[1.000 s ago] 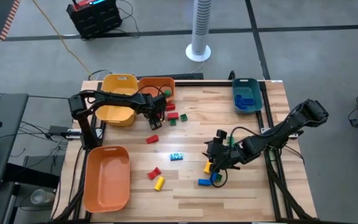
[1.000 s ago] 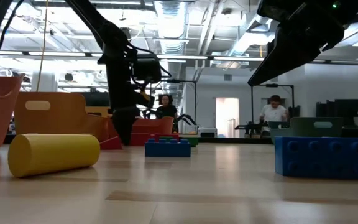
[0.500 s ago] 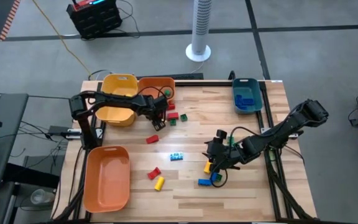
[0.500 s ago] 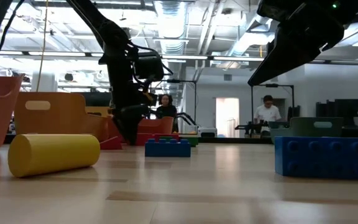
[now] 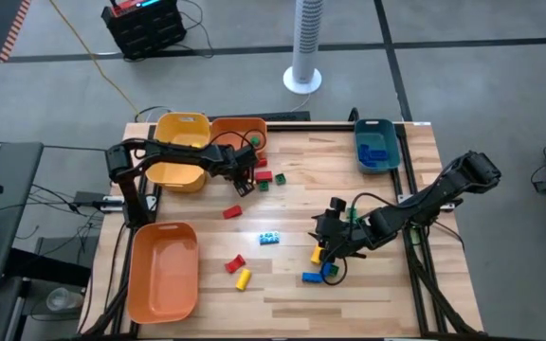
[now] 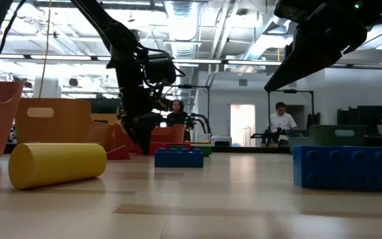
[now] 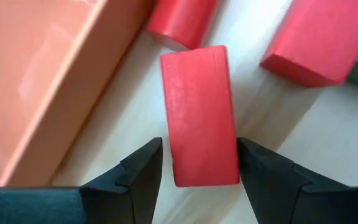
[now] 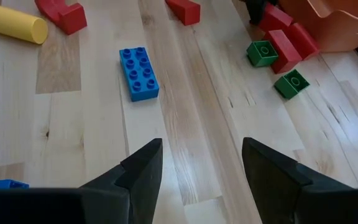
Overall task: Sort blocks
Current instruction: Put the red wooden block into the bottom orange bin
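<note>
Your left gripper [image 7: 199,163] has come down with its jaws narrowly parted around a red block [image 7: 201,115], one finger on each long side but not yet visibly clamped, close to the orange bin [image 5: 238,133] at the bench's far edge. That suggests the grasp is nearly ready, so closing looks like your next step. Your right gripper [image 8: 201,163] has not moved and hangs part open over bare wood toward the near right corner, with other blocks [image 5: 322,260] beside it.

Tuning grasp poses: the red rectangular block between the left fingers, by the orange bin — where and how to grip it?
Grip the red block across its two long flat sides, near the middle, coming down from above. It lies flat on the table, and the left gripper is open, straddling its near end. Watch the orange bin and the neighbouring red cylinder touching its far end.
</note>
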You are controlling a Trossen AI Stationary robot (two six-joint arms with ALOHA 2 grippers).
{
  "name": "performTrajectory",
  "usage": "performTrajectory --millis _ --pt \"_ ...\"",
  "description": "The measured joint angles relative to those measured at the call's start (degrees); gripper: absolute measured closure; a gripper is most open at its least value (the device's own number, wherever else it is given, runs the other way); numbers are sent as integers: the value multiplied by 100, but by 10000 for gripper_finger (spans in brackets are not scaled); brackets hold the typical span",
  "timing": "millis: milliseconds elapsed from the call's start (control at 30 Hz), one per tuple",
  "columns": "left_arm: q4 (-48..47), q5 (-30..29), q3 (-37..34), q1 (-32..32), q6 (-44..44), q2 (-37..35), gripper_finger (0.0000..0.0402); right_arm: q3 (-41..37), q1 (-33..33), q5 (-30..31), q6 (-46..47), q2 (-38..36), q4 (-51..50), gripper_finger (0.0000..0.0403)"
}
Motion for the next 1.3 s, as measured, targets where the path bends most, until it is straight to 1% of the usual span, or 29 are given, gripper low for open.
performTrajectory --millis 100,300,367,567,700,800,1033,1067,1200,1300 --pt "61 -28 0 2 92 0 223 0 0 0 17 0 0 172" --pt "45 90 0 -2 231 -13 275 0 0 0 29 0 -2 172" --pt "12 215 2 -8 289 -13 276 0 0 0 29 0 -2 172" --pt "-198 339 0 -156 627 -127 276 5 1 1 32 0 -11 172" --pt "-546 323 -11 -245 648 -604 276 5 -15 1 33 0 -35 172" --pt "-788 118 -11 -327 641 -1097 276 5 -46 0 32 0 -35 172" --pt "-806 65 -9 -659 687 -2119 276 5 -48 11 24 0 -33 172" --pt "-795 211 -9 -694 784 -2213 276 5 -52 39 -3 0 -18 172" --pt "-548 1276 -9 -929 1090 -2346 276 5 -132 448 -382 0 135 172" --pt "-361 1652 -9 -1132 1296 -2337 276 5 -243 619 -988 0 297 172"
